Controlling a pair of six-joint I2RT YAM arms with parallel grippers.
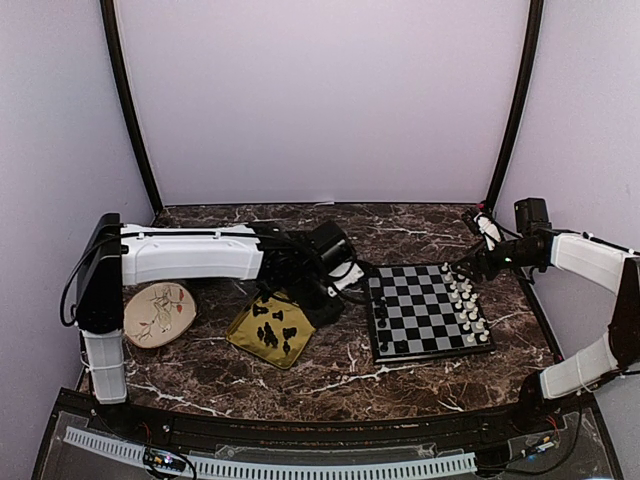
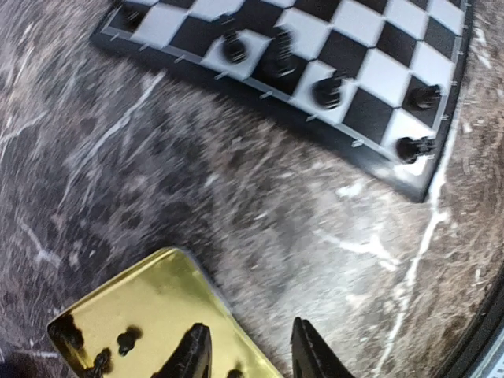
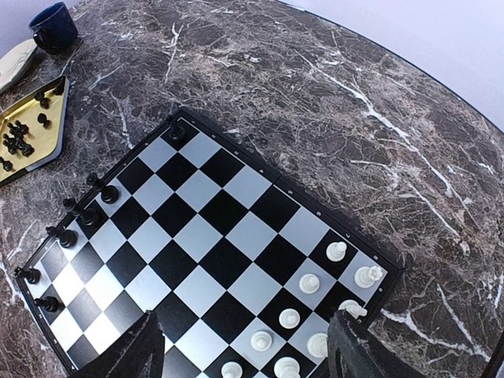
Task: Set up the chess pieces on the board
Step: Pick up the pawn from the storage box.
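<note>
Right of centre in the overhead view, the board point(image 1: 428, 322) lies flat on the marble table point(image 1: 330, 385). Along its right edge stand the white chess pieces point(image 1: 465, 298) in two files, and a few black chess pieces point(image 1: 383, 322) line its left edge. More black ones lie loose on the gold tray point(image 1: 243, 328) just left of the board. I see my left gripper point(image 2: 250, 358) low over a corner of that tray, at the bottom of its wrist view, fingers a modest gap apart with nothing between them. My right gripper point(image 3: 240, 354) hangs over the board's white side, jaws spread wide and empty. A floral plate point(image 1: 160, 312) sits at far left of the overhead view, and a dark blue mug point(image 3: 53, 27) shows in the upper left of the right wrist view, beyond the tray.
</note>
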